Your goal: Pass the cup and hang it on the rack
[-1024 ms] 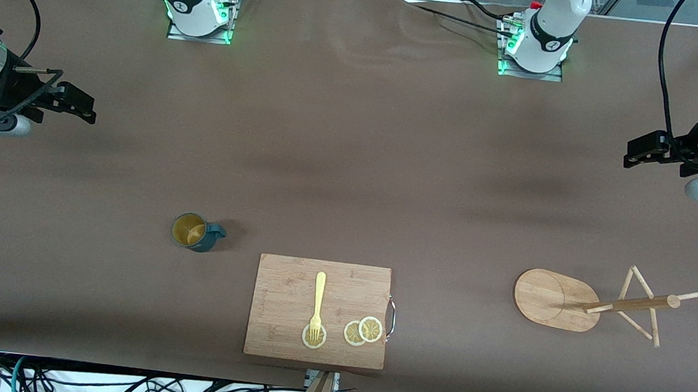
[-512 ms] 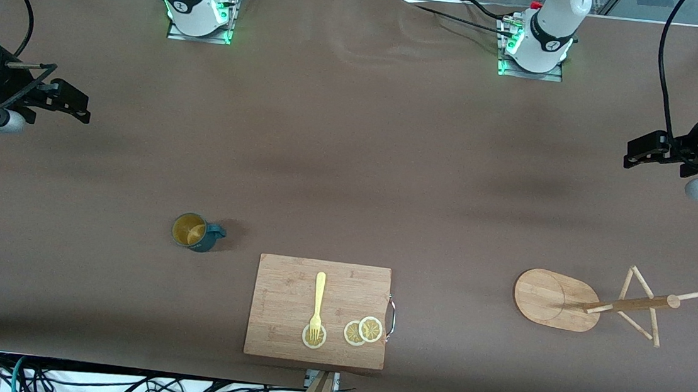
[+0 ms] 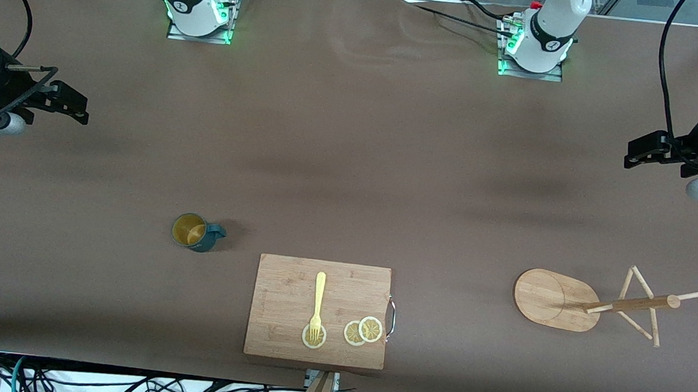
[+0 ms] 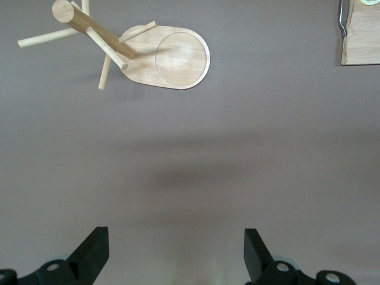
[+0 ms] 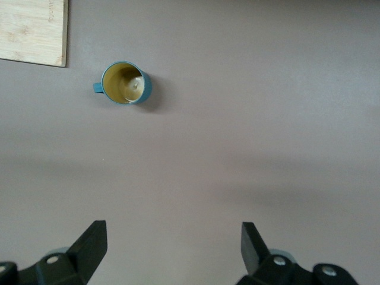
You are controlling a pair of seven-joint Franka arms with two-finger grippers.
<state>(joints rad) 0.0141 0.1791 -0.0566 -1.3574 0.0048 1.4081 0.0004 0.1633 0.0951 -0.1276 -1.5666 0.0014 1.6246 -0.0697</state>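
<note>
R gripper [image 3: 69, 105]: fingers spread, empty, up over bare cloth at R arm's end of table. Has drifted a bit toward that table edge vs a sec ago, no closer to cup; approach not begun.
Cup [image 3: 195, 232]: upright on table, untouched, handle toward cutting board [image 3: 319, 310]; beside board, toward R arm's end.
Board: fork [image 3: 317, 302], lemon slices [image 3: 363, 331].
Rack [image 3: 592, 302]: standing, pegs bare, at L arm's end.
L gripper [image 3: 643, 152]: fingers spread, empty, waits, unmoved.
</note>
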